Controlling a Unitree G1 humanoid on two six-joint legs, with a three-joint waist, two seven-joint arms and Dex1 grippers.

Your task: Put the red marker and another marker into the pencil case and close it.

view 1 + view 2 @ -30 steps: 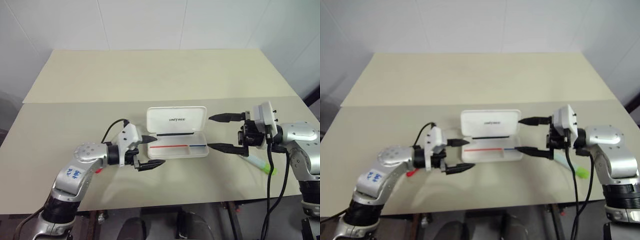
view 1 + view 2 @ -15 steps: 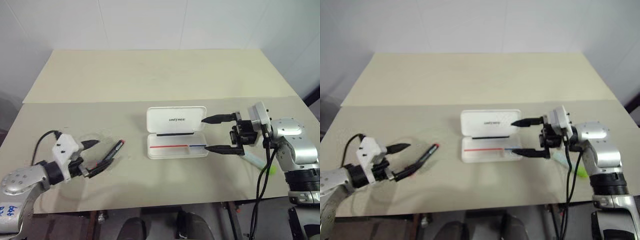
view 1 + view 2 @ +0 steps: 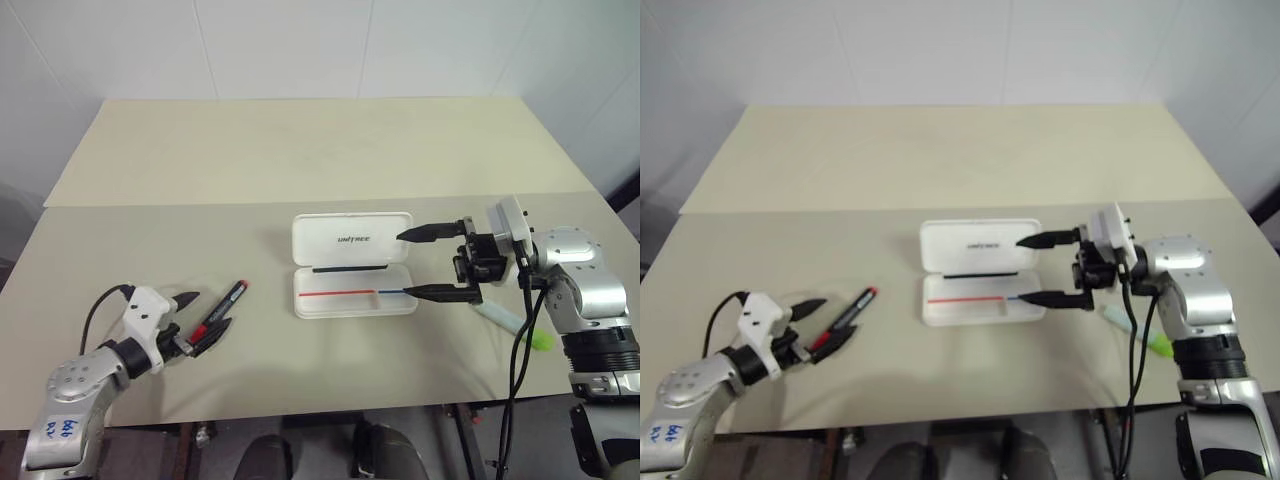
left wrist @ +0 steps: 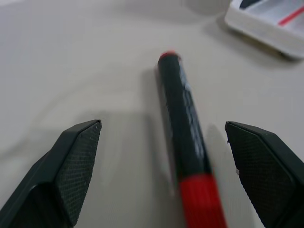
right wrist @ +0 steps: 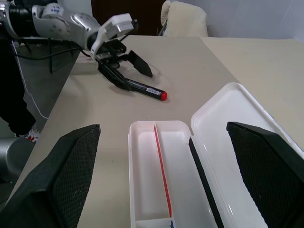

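The red marker [image 3: 222, 308], black with a red cap end, lies slantwise on the table at the front left. My left gripper [image 3: 203, 315] is open and low over it, one finger on each side; in the left wrist view the marker [image 4: 183, 137] runs between the fingers [image 4: 71, 161] without touching them. The white pencil case [image 3: 352, 240] lies open at the centre, lid folded back, tray empty. My right gripper [image 3: 390, 265] is open at the case's right end, fingertips reaching over it. The other marker, a mint-green highlighter [image 3: 515, 325], lies on the table under my right wrist.
The table is two beige boards with a seam [image 3: 200, 204] running across behind the case. White walls stand behind. The right wrist view shows the case tray [image 5: 147, 190], the red marker [image 5: 142, 89] and the left gripper [image 5: 135, 78] beyond it.
My left arm has swung away from the case's left end to the front left and sunk, so its open fingers now straddle the red marker. The right gripper has turned slightly toward the case.
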